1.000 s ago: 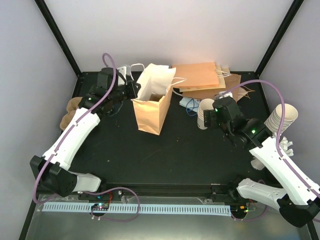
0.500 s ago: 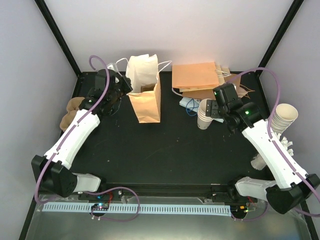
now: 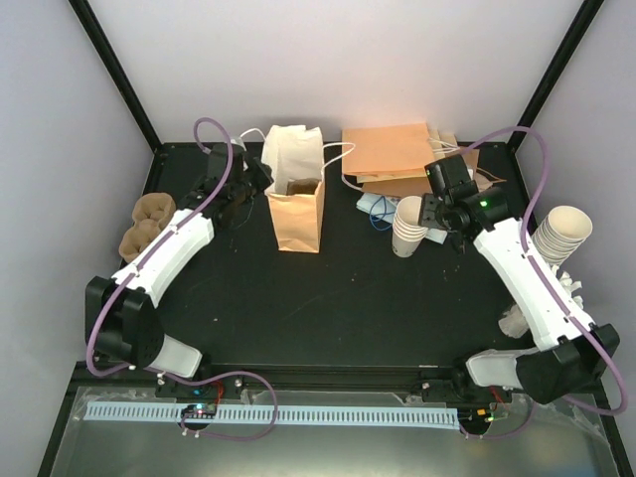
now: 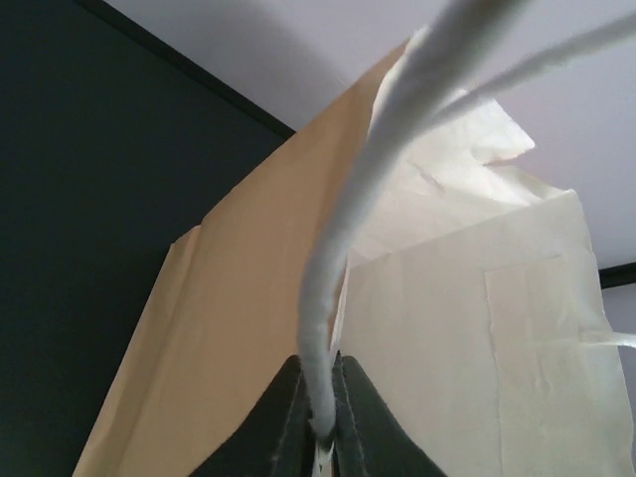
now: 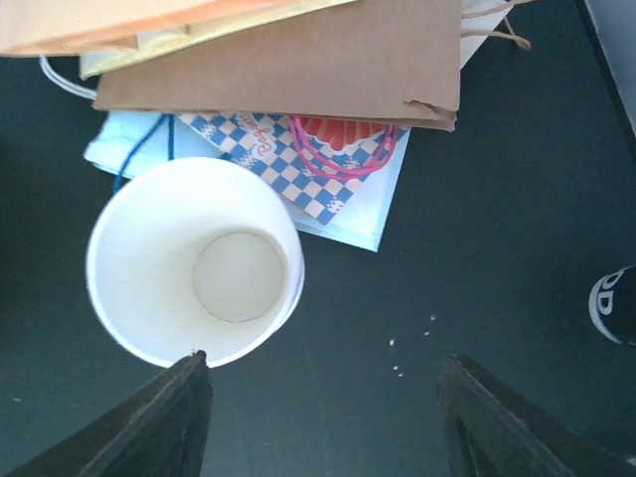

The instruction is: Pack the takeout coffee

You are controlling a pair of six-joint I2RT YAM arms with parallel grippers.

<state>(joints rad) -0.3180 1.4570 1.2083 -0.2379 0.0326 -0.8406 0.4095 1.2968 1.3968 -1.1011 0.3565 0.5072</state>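
No lidded takeout coffee cup shows in any view. A brown paper bag stands upright at the back centre, with white paper rising behind it. My left gripper is at the bag's left top edge. In the left wrist view it is shut on the bag's white cord handle, with the brown bag wall to the left. My right gripper is open and empty just right of a stack of lidless white cups. In the right wrist view its left finger is next to the top cup's rim.
Flat brown paper bags and a checked blue-and-white wrapper lie at the back right. Another stack of white cups stands off the table's right edge. Brown pulp carrier trays sit at the left edge.
The left gripper has pulled the bag by its handle from a tilt to upright. The right arm has swung toward the back and its gripper now hangs over the table beside the cup stack.
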